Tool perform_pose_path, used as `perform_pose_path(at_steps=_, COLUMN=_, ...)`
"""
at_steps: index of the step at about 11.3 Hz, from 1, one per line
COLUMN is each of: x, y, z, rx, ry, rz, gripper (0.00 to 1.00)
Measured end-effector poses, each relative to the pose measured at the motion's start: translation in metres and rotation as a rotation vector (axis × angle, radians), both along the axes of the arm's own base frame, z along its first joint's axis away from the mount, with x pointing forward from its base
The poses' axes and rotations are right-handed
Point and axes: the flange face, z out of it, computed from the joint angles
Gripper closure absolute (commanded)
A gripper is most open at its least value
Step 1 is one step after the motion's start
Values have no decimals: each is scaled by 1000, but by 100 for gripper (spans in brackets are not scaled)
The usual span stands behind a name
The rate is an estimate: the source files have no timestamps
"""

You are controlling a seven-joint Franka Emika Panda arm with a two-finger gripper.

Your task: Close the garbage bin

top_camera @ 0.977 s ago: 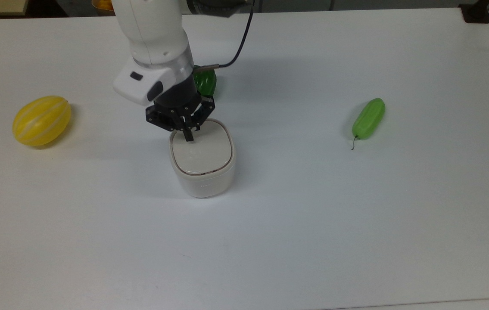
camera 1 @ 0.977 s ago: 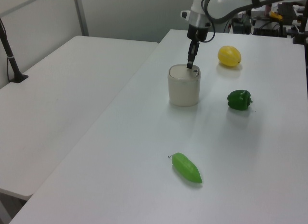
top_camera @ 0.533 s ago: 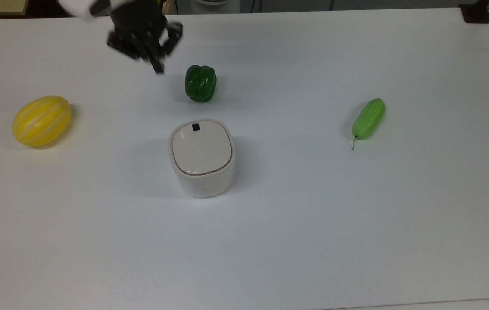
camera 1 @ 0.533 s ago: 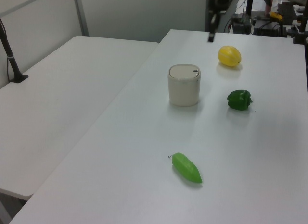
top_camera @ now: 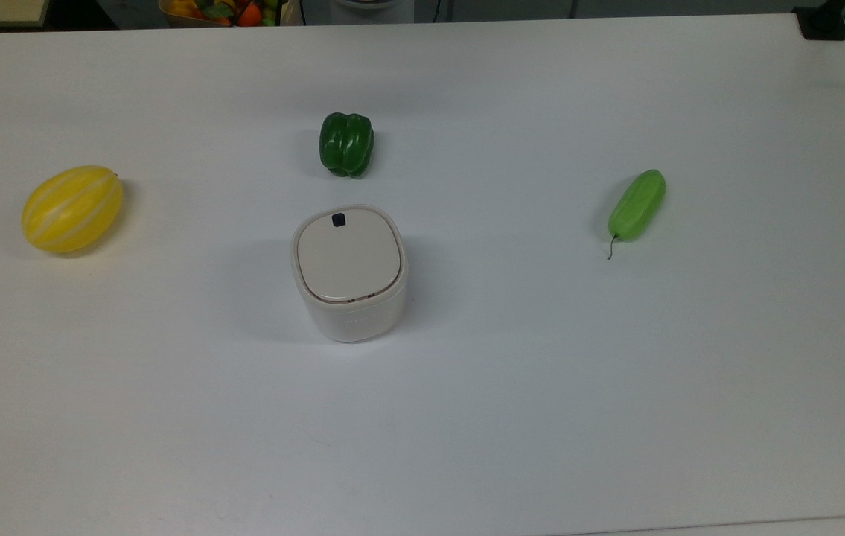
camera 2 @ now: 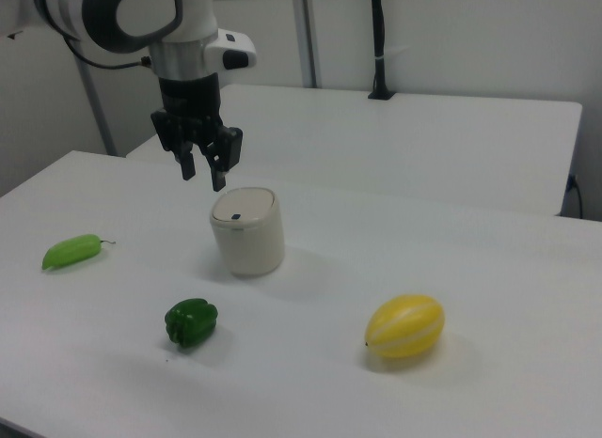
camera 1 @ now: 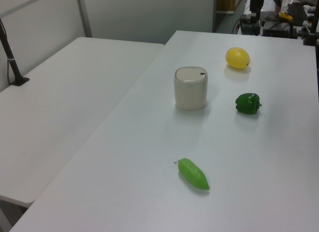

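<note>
The garbage bin sits about mid-table with its beige lid down flat on the rim, so it's shut. The top view looks straight down on the lid and you get the little black square mark near the lid's upper edge. The left view shows more of the bin's white side wall and the lid as a thin cap on top.

The right view has the arm in it. The gripper hangs in the air above and a bit to the right view's left of the bin, not touching it. Its fingers point down and are about half open, with nothing between them.

Other stuff on the white table: a yellow melon well off to the top view's left, a dark green bell pepper near the bin just above it in the top view, and a light green cucumber-ish thing far off to the top view's right. The top view also catches a basket of colourful fruit past the table's far edge.

The left view and the right view both show a second white table beside this one.
</note>
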Motion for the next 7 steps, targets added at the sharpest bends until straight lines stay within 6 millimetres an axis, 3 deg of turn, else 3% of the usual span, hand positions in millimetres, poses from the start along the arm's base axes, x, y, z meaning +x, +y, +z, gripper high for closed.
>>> perform_pose_path(at_steps=3, x=-22, y=-11, z=12, rx=-22, ry=54, rz=-33, gripper=0)
perform_pose_path(at_steps=7, x=-27, y=-19, z=12, rx=-43, ry=76, rz=-48, gripper=0)
